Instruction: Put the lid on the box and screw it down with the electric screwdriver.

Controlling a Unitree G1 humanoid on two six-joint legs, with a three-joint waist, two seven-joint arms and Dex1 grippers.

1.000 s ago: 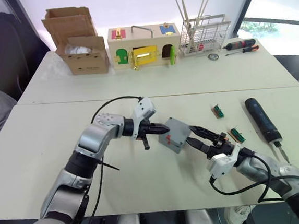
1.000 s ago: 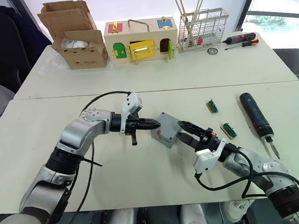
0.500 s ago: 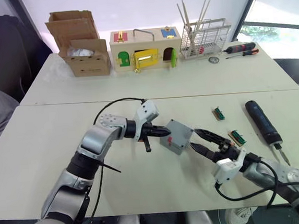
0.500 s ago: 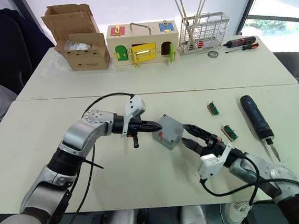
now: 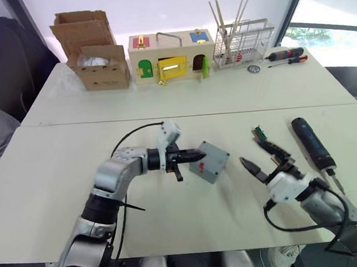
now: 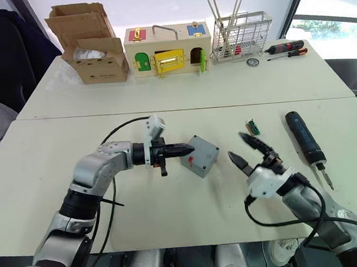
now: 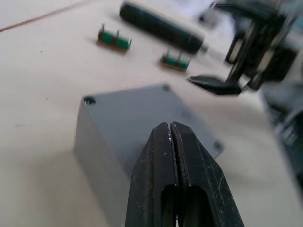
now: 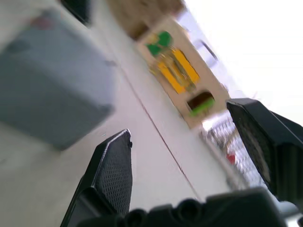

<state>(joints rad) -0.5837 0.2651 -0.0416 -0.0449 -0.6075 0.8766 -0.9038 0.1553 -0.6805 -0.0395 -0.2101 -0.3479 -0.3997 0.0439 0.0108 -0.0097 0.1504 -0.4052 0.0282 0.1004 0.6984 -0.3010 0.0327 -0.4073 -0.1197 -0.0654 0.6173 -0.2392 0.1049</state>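
The grey box (image 6: pixel 200 156) sits on the counter (image 6: pixel 55 150) with its lid already on top, corner screw holes showing, directly ahead of the left hand (image 6: pixel 183 149). That hand is clenched, fingers pressed together with nothing between them, tips reaching past the box's near side, over its lid. The right hand (image 6: pixel 244 150) hovers released, fingers spread wide, on the far side of the box and apart from it.

The box looks like hard, smooth plastic: light, stiff, likely to skate on the counter if pushed from one side only. Its flat opposite walls seem the safest place to pinch, leaving the top corners free.

The electric screwdriver (image 6: pixel 302 136) lies just beyond the right hand's outer side. It looks heavier and rigid; its thick black barrel, near the middle, seems the best grip.
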